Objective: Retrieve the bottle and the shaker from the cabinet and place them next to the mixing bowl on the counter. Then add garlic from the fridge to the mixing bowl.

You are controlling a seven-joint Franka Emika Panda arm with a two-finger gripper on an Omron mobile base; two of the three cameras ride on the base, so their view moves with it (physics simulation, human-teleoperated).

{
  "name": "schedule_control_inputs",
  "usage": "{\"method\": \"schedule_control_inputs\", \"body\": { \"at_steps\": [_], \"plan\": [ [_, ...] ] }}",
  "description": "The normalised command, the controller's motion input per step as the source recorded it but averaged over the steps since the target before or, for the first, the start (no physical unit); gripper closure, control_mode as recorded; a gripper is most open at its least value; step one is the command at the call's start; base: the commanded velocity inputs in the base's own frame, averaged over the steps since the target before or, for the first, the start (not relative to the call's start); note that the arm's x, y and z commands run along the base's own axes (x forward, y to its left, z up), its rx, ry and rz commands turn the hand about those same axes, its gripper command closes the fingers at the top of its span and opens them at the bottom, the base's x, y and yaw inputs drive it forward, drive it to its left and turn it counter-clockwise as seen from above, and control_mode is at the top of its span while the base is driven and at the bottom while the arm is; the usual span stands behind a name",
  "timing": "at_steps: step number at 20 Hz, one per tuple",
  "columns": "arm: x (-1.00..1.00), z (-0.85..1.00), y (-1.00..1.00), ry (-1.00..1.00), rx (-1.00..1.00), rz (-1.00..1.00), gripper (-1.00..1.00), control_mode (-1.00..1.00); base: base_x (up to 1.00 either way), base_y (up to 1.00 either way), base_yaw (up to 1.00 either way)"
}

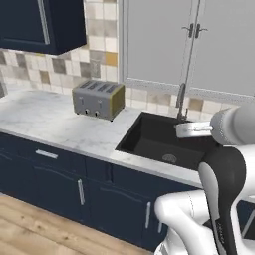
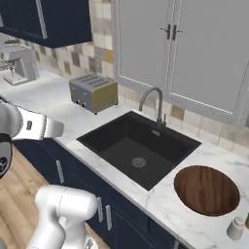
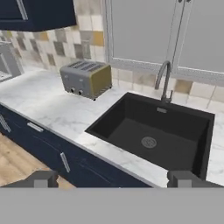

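Fingers [image 3: 112,178] wide apart, empty, in front of the counter. Mixing bowl [image 2: 206,189] right of sink on the surface [image 2: 204,228], shaker [image 2: 236,227] just beside it. Likely heading for garlic; fridge door to reach next.

The counter [image 2: 58,104] is white marble with faint grey veins, and its sink [image 2: 138,146] is black. The mixing bowl [image 2: 206,189] is dark brown wood grain, the shaker [image 2: 236,227] pale grey-white, and the toaster [image 2: 93,92] grey with a yellowish end. The lower cabinets [image 1: 60,177] are navy, the backsplash tiles [image 1: 97,45] a patchwork of beige, grey and ochre.
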Motion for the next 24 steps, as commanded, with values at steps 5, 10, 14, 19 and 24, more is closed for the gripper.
{"method": "schedule_control_inputs", "body": {
  "at_steps": [5, 10, 14, 19, 24],
  "plan": [
    [0.0, 0.0, 0.0, 0.0, 0.0, 0.0, -1.0, 1.0, -0.04, 0.0, 0.34],
    [0.0, 0.0, 0.0, 0.0, 0.0, 0.0, -1.0, 1.0, -0.06, 0.38, 0.47],
    [0.0, 0.0, 0.0, 0.0, 0.0, 0.0, -1.0, 1.0, 0.0, 0.46, 0.68],
    [0.0, 0.0, 0.0, 0.0, 0.0, 0.0, -1.0, 1.0, 0.01, 0.38, 0.67],
    [0.0, 0.0, 0.0, 0.0, 0.0, 0.0, -1.0, 1.0, 0.2, 0.32, 0.59]
  ]
}}
